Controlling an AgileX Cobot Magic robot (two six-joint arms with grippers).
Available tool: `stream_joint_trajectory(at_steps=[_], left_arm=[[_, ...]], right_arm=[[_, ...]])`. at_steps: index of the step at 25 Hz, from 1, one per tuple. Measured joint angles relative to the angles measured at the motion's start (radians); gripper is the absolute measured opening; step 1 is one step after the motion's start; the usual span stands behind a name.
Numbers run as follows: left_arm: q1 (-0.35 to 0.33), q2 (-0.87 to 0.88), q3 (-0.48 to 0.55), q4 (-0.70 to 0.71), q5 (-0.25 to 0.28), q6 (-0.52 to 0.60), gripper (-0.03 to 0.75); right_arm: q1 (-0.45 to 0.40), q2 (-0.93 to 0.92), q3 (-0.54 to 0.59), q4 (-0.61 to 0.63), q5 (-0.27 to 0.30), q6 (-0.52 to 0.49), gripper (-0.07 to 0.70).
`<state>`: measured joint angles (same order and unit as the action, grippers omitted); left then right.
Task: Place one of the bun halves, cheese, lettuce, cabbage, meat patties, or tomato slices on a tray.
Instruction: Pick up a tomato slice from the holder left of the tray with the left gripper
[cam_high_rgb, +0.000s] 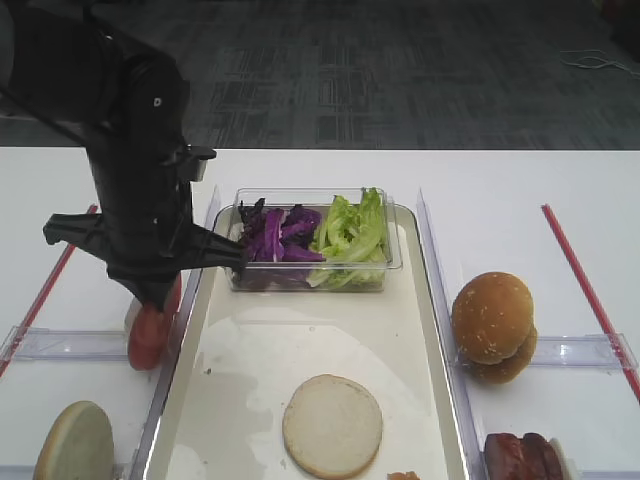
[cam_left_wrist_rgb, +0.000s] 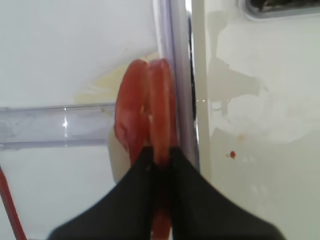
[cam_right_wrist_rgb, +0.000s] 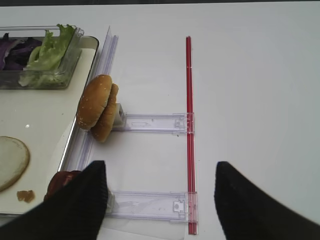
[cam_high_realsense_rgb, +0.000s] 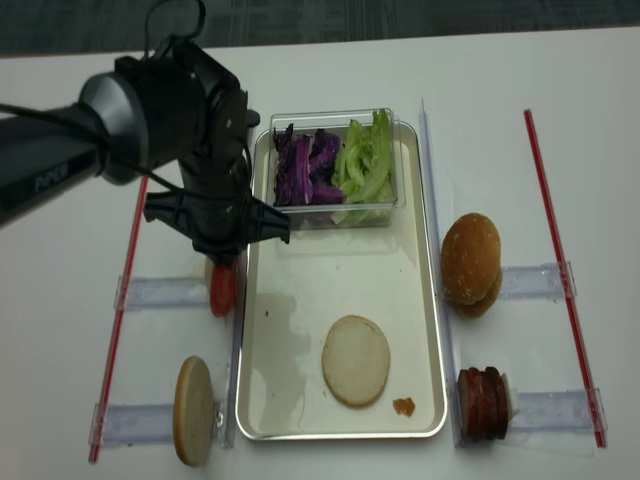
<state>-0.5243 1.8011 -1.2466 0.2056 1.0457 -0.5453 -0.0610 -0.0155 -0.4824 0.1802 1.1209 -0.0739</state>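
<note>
Two red tomato slices stand on edge just left of the tray's rim. My left gripper is shut on the right-hand slice, and from overhead it points straight down onto the tomato slices. The off-white tray holds a flat bun half. Purple cabbage and lettuce fill a clear box at the tray's far end. My right gripper hangs open over the bare table to the right of the tray, holding nothing.
Sesame bun halves and meat patties stand in clear racks right of the tray. A pale bun half stands at the near left. Red strips border both sides. A small orange scrap lies on the tray.
</note>
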Motion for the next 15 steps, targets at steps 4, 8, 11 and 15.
stream_joint_trajectory(at_steps=[4,8,11,15], left_arm=[[0.000,-0.022,-0.002,0.005,0.011,0.000,0.068],[0.000,-0.036,-0.002,0.005,0.027,0.001,0.067],[0.000,-0.058,-0.002,-0.014,0.031,0.007,0.067],[0.000,-0.087,-0.002,-0.028,0.033,0.022,0.067]], right_arm=[[0.000,0.000,0.000,0.000,0.000,0.000,0.468],[0.000,0.000,0.000,0.000,0.000,0.000,0.468],[0.000,0.000,0.000,0.000,0.000,0.000,0.468],[0.000,0.000,0.000,0.000,0.000,0.000,0.468]])
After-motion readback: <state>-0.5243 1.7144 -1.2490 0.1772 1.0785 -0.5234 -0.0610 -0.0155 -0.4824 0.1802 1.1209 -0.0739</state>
